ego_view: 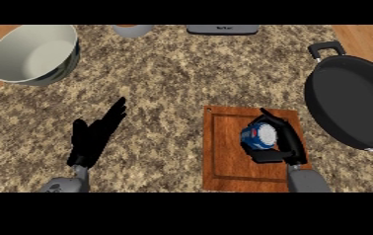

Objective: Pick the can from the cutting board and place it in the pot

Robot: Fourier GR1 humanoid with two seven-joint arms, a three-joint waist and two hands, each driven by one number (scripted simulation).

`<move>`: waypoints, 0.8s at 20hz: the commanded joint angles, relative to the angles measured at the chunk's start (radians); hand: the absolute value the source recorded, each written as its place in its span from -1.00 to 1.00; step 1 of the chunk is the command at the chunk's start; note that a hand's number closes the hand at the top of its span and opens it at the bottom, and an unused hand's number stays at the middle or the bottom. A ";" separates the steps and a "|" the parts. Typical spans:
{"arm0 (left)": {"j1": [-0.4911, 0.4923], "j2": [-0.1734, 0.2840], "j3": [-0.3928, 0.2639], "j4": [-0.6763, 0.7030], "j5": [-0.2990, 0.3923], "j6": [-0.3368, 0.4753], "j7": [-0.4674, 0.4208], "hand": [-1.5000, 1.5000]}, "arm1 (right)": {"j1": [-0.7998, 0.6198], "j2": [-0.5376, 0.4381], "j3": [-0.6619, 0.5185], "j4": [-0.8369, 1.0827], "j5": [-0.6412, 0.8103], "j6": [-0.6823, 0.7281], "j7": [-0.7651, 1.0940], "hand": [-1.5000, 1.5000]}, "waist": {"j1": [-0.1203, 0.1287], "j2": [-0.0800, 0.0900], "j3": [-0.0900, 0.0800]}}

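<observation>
A blue can [259, 136] with a silver lid stands on the brown wooden cutting board [226, 155] at the lower right. My right hand [285, 140] is curled round the can, fingers over its far side and thumb beneath it. The black pot [342, 105] with a handle at its top lies at the right edge, partly out of view. My left hand [98, 133] rests open on the counter at the lower left, fingers straight and pointing up and right.
A large white bowl [36, 54] sits at the upper left. At the top edge, a grey cup-like object [132, 30] and a flat grey item [222, 29] show partly. The speckled counter [182, 76] spans the middle.
</observation>
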 commanded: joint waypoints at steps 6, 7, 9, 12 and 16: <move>0.032 0.006 0.045 -0.007 0.003 0.037 -0.006 0.00 | 0.263 -0.175 -0.354 0.003 -0.191 -0.089 -0.180 1.00 | -0.105 0.001 0.012; 0.040 0.013 0.063 -0.004 0.015 0.035 -0.013 0.00 | 0.295 -0.188 -0.412 0.023 -0.221 -0.107 -0.204 1.00 | -0.121 0.003 0.013; 0.044 0.009 0.047 -0.008 0.007 0.031 -0.007 0.00 | 0.361 -0.244 -0.477 0.035 -0.234 -0.107 -0.269 1.00 | -0.092 0.005 0.012; 0.017 0.016 0.036 0.017 0.017 -0.013 -0.022 0.00 | 0.391 -0.277 -0.565 0.079 -0.270 -0.122 -0.338 1.00 | -0.040 0.011 0.011; 0.035 -0.007 0.000 -0.050 -0.012 0.014 0.030 0.00 | 0.525 -0.309 -0.611 0.042 -0.279 -0.084 -0.387 1.00 | -0.017 0.009 0.010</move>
